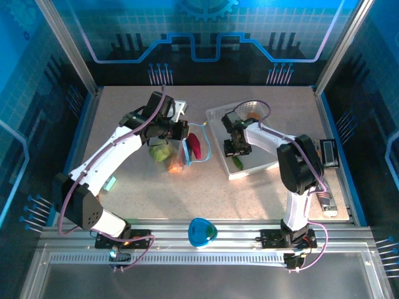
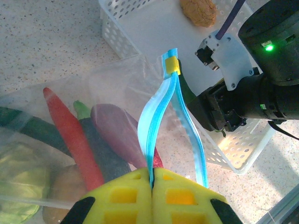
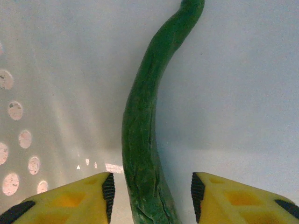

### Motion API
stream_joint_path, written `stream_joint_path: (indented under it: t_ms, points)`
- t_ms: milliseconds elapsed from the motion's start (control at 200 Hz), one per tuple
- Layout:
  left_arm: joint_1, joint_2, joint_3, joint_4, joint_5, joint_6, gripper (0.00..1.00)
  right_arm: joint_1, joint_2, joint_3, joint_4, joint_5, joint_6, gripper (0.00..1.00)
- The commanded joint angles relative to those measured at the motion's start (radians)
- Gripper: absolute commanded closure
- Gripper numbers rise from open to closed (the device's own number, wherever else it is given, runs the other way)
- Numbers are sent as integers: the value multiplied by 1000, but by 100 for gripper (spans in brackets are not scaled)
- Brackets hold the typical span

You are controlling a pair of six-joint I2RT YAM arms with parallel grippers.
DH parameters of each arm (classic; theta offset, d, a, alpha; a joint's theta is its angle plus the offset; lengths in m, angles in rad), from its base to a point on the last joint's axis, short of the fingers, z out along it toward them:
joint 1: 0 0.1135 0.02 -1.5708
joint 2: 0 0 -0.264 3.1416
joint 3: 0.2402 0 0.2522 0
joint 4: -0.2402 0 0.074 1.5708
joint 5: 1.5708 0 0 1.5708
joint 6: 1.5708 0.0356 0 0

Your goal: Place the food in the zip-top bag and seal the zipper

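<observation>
The clear zip-top bag [image 1: 169,153] lies left of the white basket [image 1: 216,113], its mouth facing the basket. My left gripper [image 2: 153,179] is shut on one lip of the light-blue zipper [image 2: 159,116], lifting it so the mouth gapes; a yellow slider [image 2: 171,65] sits at the far end. Inside the bag lie a red chili [image 2: 74,140], a purple piece [image 2: 119,133], dark-green cucumbers [image 2: 28,130] and a light-green cabbage [image 2: 21,182]. My right gripper [image 3: 152,196] is open low in the basket, its pads [image 3: 108,191] on either side of a dark-green cucumber [image 3: 145,126], with gaps on both sides. A tan piece [image 2: 198,11] rests at the basket's far end.
The basket's perforated wall [image 3: 14,140] is close on the right gripper's left. A blue round object [image 1: 202,232] sits on the front rail. A small teal item [image 1: 110,184] lies by the left arm, and a dark device [image 1: 328,152] is at the table's right edge.
</observation>
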Motion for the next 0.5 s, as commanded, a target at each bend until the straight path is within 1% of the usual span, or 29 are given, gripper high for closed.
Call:
stream_joint_path:
  t_ms: [0,135,235,275,300,495]
  points:
    - [4,-35,-5,1,9,14,99,9,41,-4,-15,-28,-12,54]
    - [3,-34,-4,-1,10,15,99,5,74,11,-16,-56,-12,60]
    - [4,-36,-2,-3,8,18,99,4,73,11,-11,-60,-12,69]
    - [5,-37,-2,-3,8,17,99,3,66,14,-11,-56,-11,75]
    - [4,-36,-2,-3,8,20,99,3,61,14,-11,-52,-11,77]
    - [5,-30,-6,4,9,18,99,-9,-12,45,-11,-19,-31,86]
